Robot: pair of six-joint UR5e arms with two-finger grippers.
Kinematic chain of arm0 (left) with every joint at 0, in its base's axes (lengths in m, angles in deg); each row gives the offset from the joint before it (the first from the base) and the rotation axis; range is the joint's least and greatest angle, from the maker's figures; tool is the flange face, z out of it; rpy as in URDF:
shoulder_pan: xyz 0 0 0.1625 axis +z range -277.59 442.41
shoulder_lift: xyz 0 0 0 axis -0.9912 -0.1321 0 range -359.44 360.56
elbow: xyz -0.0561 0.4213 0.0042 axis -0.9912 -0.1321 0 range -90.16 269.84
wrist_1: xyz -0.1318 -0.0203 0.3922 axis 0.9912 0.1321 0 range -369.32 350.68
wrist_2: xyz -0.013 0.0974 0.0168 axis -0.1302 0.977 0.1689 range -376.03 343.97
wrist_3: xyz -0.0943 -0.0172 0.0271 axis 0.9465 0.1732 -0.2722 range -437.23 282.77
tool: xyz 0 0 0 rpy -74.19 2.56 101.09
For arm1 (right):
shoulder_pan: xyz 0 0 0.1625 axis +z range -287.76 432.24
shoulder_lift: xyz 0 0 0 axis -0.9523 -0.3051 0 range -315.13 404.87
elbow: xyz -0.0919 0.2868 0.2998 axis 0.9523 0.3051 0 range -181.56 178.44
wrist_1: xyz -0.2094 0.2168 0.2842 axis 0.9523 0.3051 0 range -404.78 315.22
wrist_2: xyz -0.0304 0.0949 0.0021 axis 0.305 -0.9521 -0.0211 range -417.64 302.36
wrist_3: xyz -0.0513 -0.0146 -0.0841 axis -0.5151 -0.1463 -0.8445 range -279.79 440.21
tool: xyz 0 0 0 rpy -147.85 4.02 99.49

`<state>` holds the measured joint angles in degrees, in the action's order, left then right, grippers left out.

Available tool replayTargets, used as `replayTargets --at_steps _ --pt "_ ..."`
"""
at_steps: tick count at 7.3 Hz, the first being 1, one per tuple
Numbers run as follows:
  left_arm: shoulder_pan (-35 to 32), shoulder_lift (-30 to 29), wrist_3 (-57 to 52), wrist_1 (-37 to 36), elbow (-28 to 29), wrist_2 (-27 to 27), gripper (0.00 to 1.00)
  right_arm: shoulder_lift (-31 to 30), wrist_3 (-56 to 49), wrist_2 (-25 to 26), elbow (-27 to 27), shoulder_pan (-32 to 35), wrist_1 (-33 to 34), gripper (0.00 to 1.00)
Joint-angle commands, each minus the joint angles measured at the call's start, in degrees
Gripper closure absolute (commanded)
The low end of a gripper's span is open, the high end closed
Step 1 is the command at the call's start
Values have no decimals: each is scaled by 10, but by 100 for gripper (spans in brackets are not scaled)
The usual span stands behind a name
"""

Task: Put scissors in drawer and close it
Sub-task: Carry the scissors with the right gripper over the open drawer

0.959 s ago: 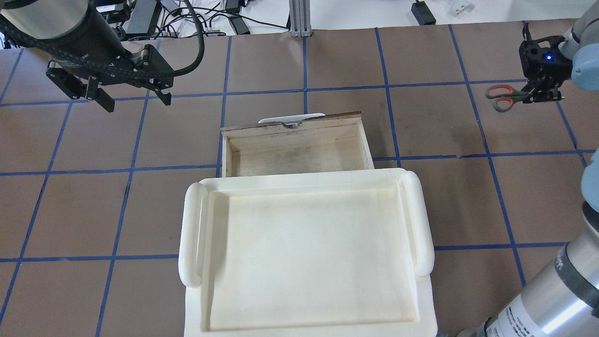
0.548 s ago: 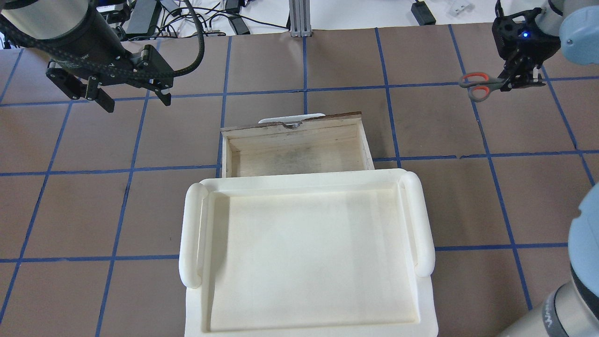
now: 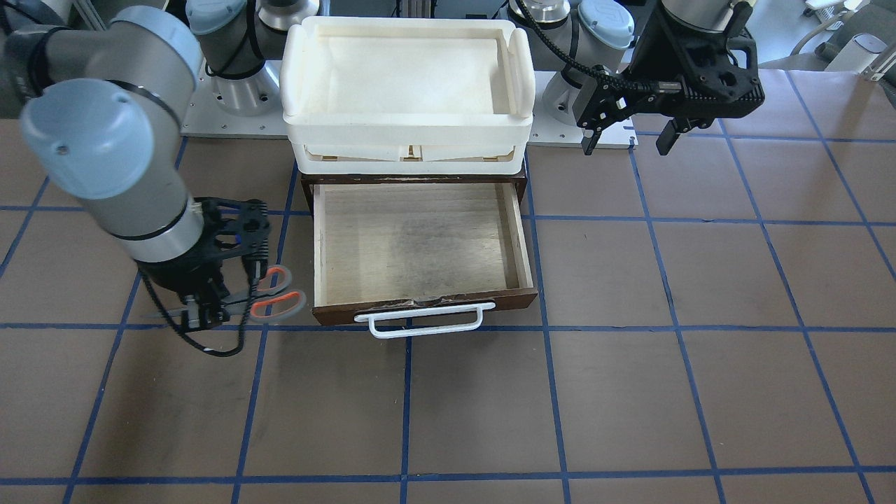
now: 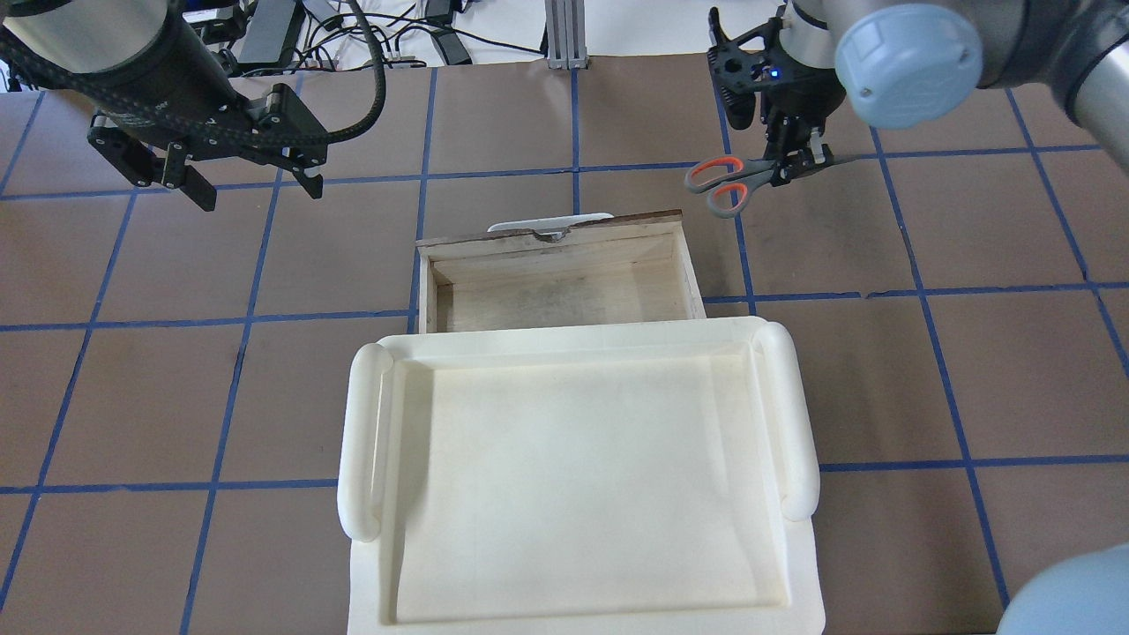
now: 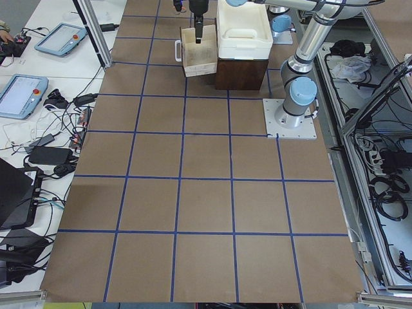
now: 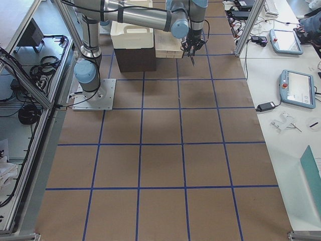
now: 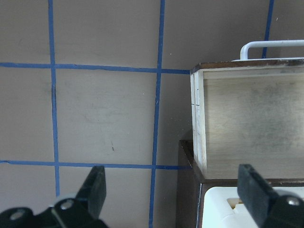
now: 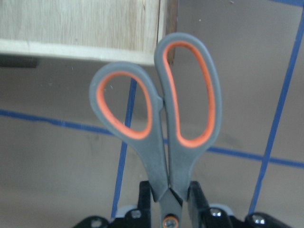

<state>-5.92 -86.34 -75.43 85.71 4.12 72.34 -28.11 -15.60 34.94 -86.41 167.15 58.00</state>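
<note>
The scissors (image 4: 719, 181), grey with red-orange loop inserts, hang in my right gripper (image 4: 794, 163), which is shut on them near the pivot. The loops point toward the drawer. They are held over the table just off the drawer's front right corner, as the front view shows (image 3: 276, 297). The right wrist view shows the loops (image 8: 161, 109) close up with the drawer's corner (image 8: 80, 23) behind them. The drawer (image 4: 556, 282) is pulled open and empty, its white handle (image 3: 420, 318) at the front. My left gripper (image 4: 257, 190) is open and empty, left of the drawer.
A white plastic tray (image 4: 362, 459) sits on top of the dark brown case (image 7: 187, 190) behind the open drawer. The brown table has a grid of blue tape. Cables and devices lie beyond the table's far edge.
My right gripper has carried the scissors leftward from the table's far right to just off the drawer's front right corner. The left arm and the drawer have not moved.
</note>
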Motion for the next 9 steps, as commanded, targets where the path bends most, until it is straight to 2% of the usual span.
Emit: replayTargets --at_steps 1,2,4,6,7,9 --pt "0 2 0 0 0 0 0 3 83 1 -7 104 -5 100" --pt "1 6 -1 1 -1 1 0 6 121 -5 -8 130 -5 100" --pt "2 7 -5 0 0 3 0 10 127 -24 -9 149 -7 100" --pt "1 8 -2 2 1 4 0 31 133 -54 -8 174 -2 100" --pt "1 9 -3 4 0 4 0 44 134 -87 -8 174 -4 100" --pt "2 9 -3 3 0 2 0 57 146 -81 -12 174 -11 100"
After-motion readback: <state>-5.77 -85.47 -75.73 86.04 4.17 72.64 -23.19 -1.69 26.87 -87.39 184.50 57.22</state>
